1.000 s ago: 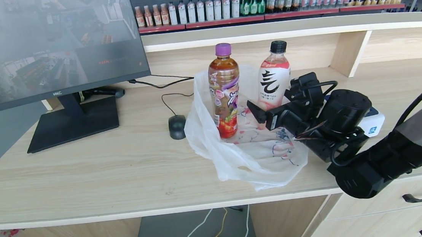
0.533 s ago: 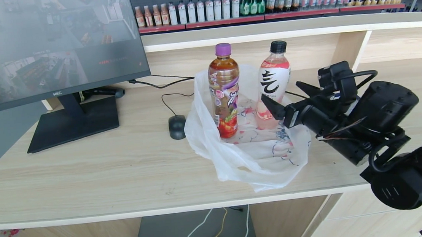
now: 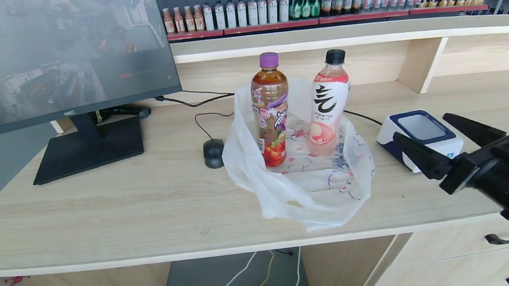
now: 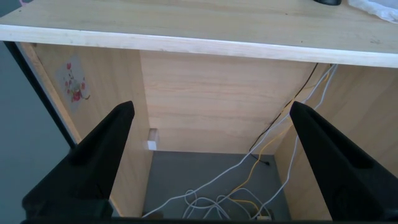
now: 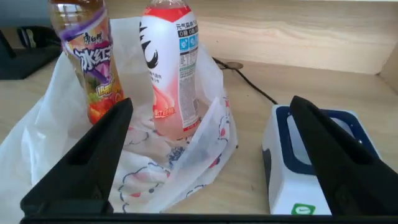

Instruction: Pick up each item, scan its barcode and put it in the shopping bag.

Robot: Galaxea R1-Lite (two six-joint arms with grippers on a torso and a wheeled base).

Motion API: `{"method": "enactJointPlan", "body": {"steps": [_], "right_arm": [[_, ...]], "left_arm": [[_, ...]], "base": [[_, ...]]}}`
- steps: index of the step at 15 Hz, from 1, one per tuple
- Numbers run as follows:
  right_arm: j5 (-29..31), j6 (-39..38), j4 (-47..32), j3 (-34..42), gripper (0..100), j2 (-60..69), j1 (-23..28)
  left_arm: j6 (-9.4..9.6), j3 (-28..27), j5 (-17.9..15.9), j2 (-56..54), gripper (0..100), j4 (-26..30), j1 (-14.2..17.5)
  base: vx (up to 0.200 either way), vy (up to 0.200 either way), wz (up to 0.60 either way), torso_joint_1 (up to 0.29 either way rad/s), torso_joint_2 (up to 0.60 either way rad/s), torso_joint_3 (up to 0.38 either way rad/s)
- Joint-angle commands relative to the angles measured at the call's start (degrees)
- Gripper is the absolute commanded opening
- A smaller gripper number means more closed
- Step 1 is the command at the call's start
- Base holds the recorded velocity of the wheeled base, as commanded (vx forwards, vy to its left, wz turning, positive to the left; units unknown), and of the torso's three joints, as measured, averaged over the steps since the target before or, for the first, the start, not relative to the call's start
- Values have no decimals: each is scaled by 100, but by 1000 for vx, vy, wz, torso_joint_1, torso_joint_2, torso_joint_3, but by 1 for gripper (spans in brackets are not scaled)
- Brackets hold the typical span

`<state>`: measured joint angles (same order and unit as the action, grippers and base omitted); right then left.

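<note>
The right claw (image 3: 420, 126), spread and empty, hangs by the scanner (image 3: 451, 146) at three o'clock of the shopping bag (image 3: 286, 195), which holds the tea bottle (image 3: 271, 109) and pink bottle (image 3: 328, 106) upright.

The shopping bag (image 3: 286, 191) lies open in the middle of the desk (image 3: 104, 211). In it stand upright the left bottle (image 3: 271, 109) and, just beside it, the right bottle (image 3: 328, 104). The mouse (image 3: 213, 152) lies just left of the bag, and the monitor (image 3: 58, 54) stands farther left and behind. The scanner (image 3: 422, 135) sits right of the bag, with the right tool (image 3: 422, 127) just before it.
</note>
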<state>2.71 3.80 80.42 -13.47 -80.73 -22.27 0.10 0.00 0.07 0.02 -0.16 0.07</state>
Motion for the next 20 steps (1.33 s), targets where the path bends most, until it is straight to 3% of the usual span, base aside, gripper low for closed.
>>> {"method": "enactJointPlan", "body": {"steps": [1, 2, 6, 14, 18, 20], "right_arm": [[11, -46, -141, 1347, 100, 1674, 4], [19, -64, -255, 1347, 100, 1788, 4], [239, -416, -4149, 1312, 100, 4504, -40], [160, 103, -7981, 1277, 100, 7651, -84], [28, 103, -8148, 1198, 100, 7536, 4], [2, 94, -8121, 1250, 100, 7115, 1348]], "left_arm": [[-1, 0, 1, -2, 100, -2, 1], [-1, 0, 1, -2, 100, -2, 1], [17, 0, 1, -2, 100, -2, -7], [17, 0, 1, -2, 100, -2, 1], [-1, 0, 1, -2, 100, -2, 1], [17, 0, -7, -2, 100, -2, 1]], "base": [[0, 0, 0, 0, 0, 0], [0, 0, 0, 0, 0, 0], [0, 0, 0, 0, 0, 0], [0, 0, 0, 0, 0, 0], [0, 0, 0, 0, 0, 0], [0, 0, 0, 0, 0, 0]]}}
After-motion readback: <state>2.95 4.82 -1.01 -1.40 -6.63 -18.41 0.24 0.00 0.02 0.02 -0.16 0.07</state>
